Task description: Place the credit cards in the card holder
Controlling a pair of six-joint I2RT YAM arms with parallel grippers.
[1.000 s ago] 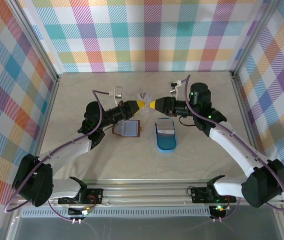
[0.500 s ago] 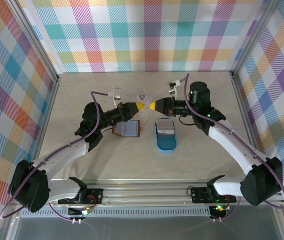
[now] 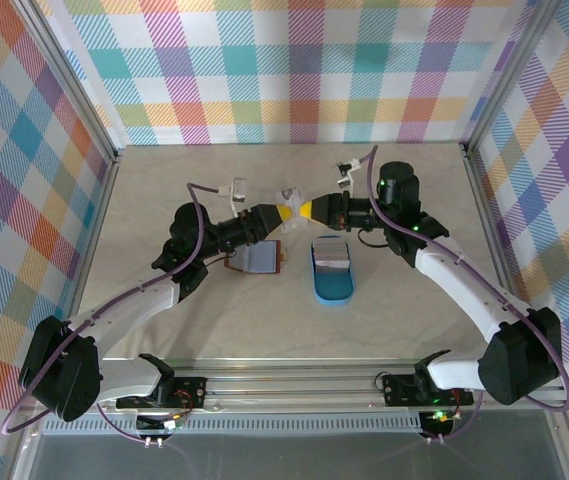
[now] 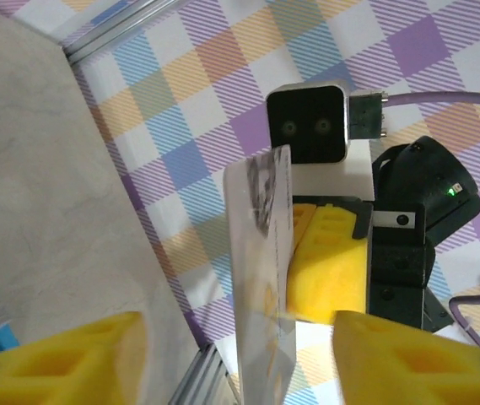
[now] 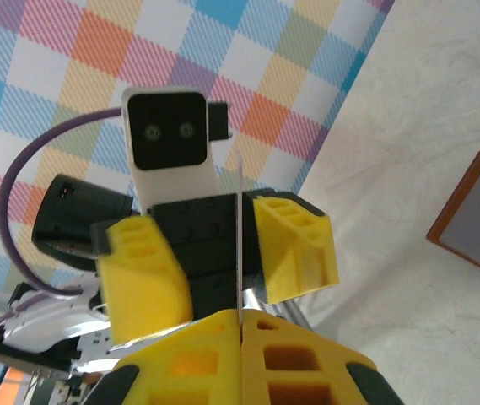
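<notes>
**One card gripped in the air between the two arms**

Nearest, the blue tray (image 3: 333,292) holds some credit cards (image 3: 330,258). The open card holder (image 3: 254,260) lies beside it on the tabletop (image 3: 164,190). Farther, in the air, the right gripper (image 3: 305,210) has its jaws clenched on a raised credit card (image 4: 261,270). The left gripper (image 3: 280,213) has its jaws released, one on each side of it.

Pale marbled table (image 3: 164,200) carries two items near its centre: a reddish-brown wallet (image 3: 254,259) lying open and flat, and just to its right, apart from it, a blue oval tray (image 3: 333,288).
</notes>
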